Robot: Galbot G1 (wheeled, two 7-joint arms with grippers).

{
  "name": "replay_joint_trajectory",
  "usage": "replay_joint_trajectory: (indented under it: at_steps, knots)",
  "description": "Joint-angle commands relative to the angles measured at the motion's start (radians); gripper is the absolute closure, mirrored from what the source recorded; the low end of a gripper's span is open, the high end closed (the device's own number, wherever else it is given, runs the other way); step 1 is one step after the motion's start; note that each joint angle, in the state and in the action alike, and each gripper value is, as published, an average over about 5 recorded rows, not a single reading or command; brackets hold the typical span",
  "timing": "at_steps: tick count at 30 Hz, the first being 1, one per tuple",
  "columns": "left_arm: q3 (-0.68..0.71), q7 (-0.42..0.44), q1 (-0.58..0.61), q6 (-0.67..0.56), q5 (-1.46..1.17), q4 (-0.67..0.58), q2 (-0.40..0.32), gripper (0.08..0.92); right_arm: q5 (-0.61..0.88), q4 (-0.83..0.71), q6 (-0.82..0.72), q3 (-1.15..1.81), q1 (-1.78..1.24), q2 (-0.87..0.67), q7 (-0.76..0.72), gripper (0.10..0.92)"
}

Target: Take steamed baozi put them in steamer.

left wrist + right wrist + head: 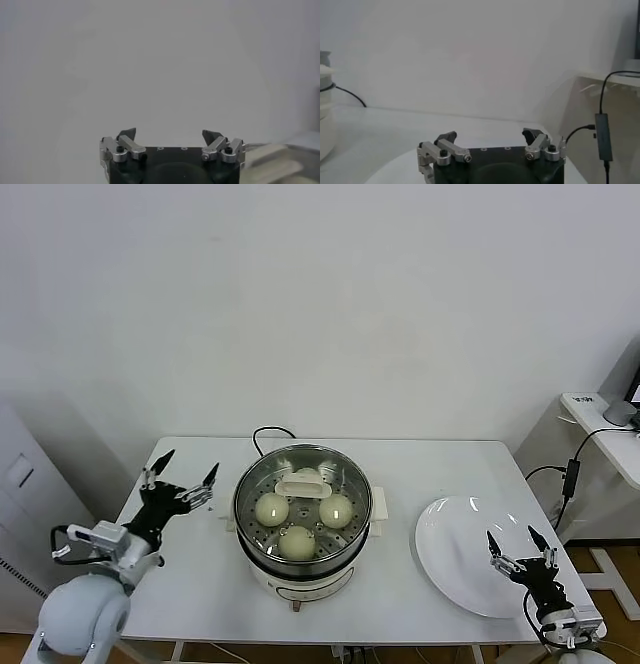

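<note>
1. Left gripper (182, 471) sits over the table's (420, 469) left edge, fingers spread wide, nothing in it. The left wrist view (169, 135) backs that up: both fingertips well apart, only blank wall between them.
2. Right gripper (520, 548) is by the table's front right corner, over the near edge of the plate (450, 534). Also wide open and holding nothing; same story in the right wrist view (490, 136).
3. The steamer (303, 514) is to the right of the left gripper and well apart from it, roughly mid-table. From the right gripper it's off to the left, on the far side of the plate.
4. Four baozi are inside on the perforated tray: one on the side nearer the left gripper (272, 508), one on the side nearer the right gripper (336, 508), one at the front (296, 543), one at the back. They sit close together, all clear of both grippers.
5. There's a white handle on top of the clear lid that covers the steamer.
6. A black cord (268, 434) loops out behind the steamer.
7. Plate shows bare white; the right gripper covers its near edge.
</note>
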Motion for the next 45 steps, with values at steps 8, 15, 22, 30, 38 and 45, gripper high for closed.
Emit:
replay_joint_trajectory:
  at_steps: [8,15,22,30,38,45]
  knots:
    - [-0.037,-0.020,0.070,-0.073,0.006,0.223,0.014,0.177,0.011,0.035,-0.042,-0.001,-0.028,0.009,0.006,0.203]
    - [0.012,-0.023,0.089,-0.100,0.020,0.224,-0.014,0.177,0.013,0.044,-0.048,-0.005,-0.039,0.022,0.003,0.203]
    - [0.043,-0.024,0.076,-0.106,0.034,0.266,-0.034,0.177,0.012,0.044,-0.057,-0.006,-0.038,0.025,0.015,0.203]
    - [0.028,-0.018,0.067,-0.116,0.028,0.315,-0.040,0.177,0.011,0.042,-0.061,-0.006,-0.037,0.023,0.018,0.203]
    - [0.017,-0.017,0.076,-0.099,-0.031,0.311,-0.041,0.177,0.005,0.039,-0.066,-0.007,-0.033,0.023,0.019,0.203]
    - [0.008,-0.014,0.080,-0.096,-0.051,0.300,-0.039,0.177,-0.003,0.042,-0.071,-0.005,-0.034,0.020,0.015,0.203]
